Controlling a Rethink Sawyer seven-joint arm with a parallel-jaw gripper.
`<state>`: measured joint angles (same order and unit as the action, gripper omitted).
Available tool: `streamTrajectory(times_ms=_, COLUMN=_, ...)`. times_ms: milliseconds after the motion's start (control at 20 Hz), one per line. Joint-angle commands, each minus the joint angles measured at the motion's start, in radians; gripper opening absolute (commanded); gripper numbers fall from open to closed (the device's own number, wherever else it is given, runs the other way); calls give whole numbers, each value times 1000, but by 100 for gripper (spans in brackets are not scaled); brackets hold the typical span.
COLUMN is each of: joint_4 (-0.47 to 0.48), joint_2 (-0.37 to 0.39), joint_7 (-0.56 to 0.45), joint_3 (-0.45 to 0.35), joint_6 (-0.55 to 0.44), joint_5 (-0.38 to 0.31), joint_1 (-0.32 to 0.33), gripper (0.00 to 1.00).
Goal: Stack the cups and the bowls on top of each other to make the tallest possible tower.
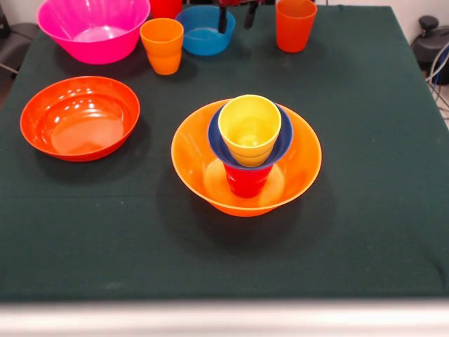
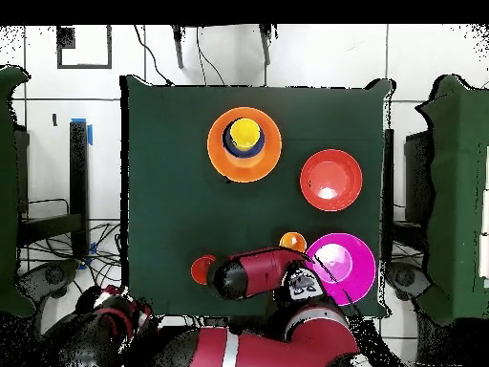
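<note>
The tower stands mid-table: a big yellow-orange bowl (image 1: 188,156) holds a red cup (image 1: 247,181), on it a small dark blue bowl (image 1: 215,137), and on top a yellow cup (image 1: 249,128). It also shows in the overhead view (image 2: 244,143). My gripper (image 1: 236,17) shows only its two dark fingertips at the top edge, apart and empty, just above the light blue bowl (image 1: 200,38). In the overhead view the arm (image 2: 253,272) hides that bowl. Loose cups: orange-yellow (image 1: 162,45), orange (image 1: 295,24), and a red one (image 1: 165,7) at the far edge.
The big pink bowl (image 1: 91,28) sits at the far left corner, also seen from overhead (image 2: 339,268). The wide orange-red bowl (image 1: 79,118) lies left of the tower. The green cloth ends at the near table edge (image 1: 224,309).
</note>
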<state>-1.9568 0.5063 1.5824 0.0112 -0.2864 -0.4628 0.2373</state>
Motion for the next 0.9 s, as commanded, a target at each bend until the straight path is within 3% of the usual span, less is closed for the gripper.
streamTrajectory(times_ms=50, joint_4=28, joint_2=-92, joint_7=82, joint_3=-17, joint_6=60, joint_5=-69, joint_1=-5, gripper=100)
streamTrajectory(times_ms=100, joint_4=33, joint_2=-92, joint_7=79, joint_3=-18, joint_6=56, joint_5=-69, joint_1=-8, gripper=0)
streamTrajectory(times_ms=750, joint_4=66, joint_2=-60, joint_7=62, joint_3=-26, joint_6=9, joint_5=-57, joint_1=-23, gripper=0)
streamTrajectory(times_ms=900, joint_4=74, joint_2=-10, joint_7=58, joint_3=-34, joint_6=-60, joint_5=-25, joint_1=-35, gripper=0)
